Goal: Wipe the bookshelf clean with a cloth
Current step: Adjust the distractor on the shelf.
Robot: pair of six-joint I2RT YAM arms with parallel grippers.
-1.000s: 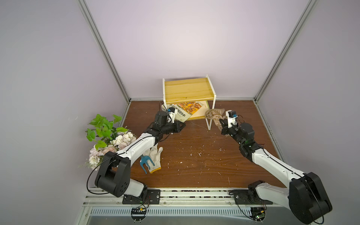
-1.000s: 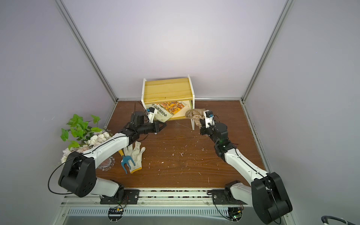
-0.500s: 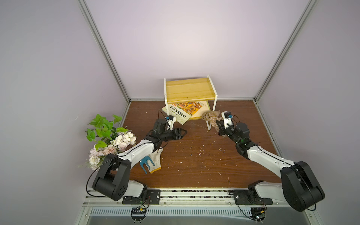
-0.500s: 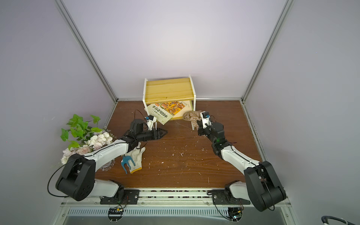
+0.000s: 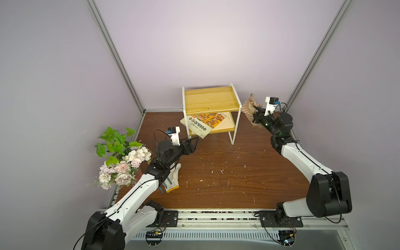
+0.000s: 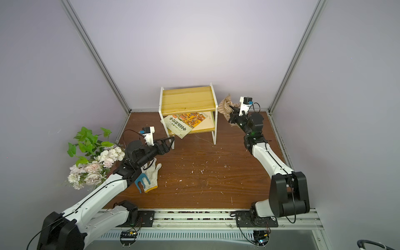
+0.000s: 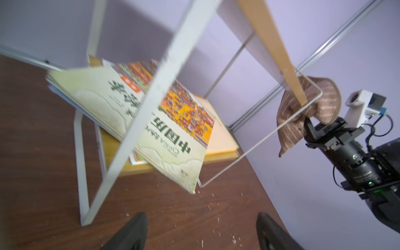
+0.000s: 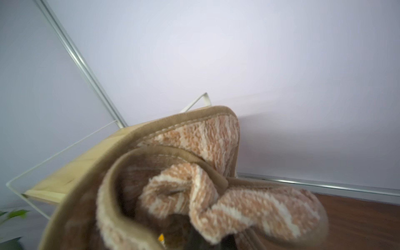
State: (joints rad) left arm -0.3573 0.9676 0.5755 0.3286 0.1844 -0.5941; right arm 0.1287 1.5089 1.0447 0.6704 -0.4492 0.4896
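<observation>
Transition from clearing to wiping. The left gripper (image 5: 192,144), which a second ago sat nearly closed at the illustrated paperback book (image 5: 203,124) on the lower board, has drawn back over the brown wood-grain bench (image 5: 249,186). It now stands spread, with nothing between its fingers (image 7: 129,233). The book lies aslant, one corner jutting past the front edge of the lower board. Meanwhile the right gripper (image 5: 255,115), pressed together and pinching the soft, tan-brown, pale-striped cloth (image 5: 248,107), has risen from lower down by the front right leg to the height of the top board. The cloth hangs bunched in the air just beside the right-hand rim of the small two-tier bookshelf (image 5: 211,98) of white metal frame and yellow pine boards. Whether it touches the wire rim cannot be told. The top board is bare in both top views, so wiping has probably not begun, and that board is the likely first surface. The lower board is largely covered by the book, which would hinder a pass there. The white knit glove with a yellow cuff (image 5: 173,179) and the bunch of artificial flowers (image 5: 121,166) lie well apart from the shelf, beside the left arm.
</observation>
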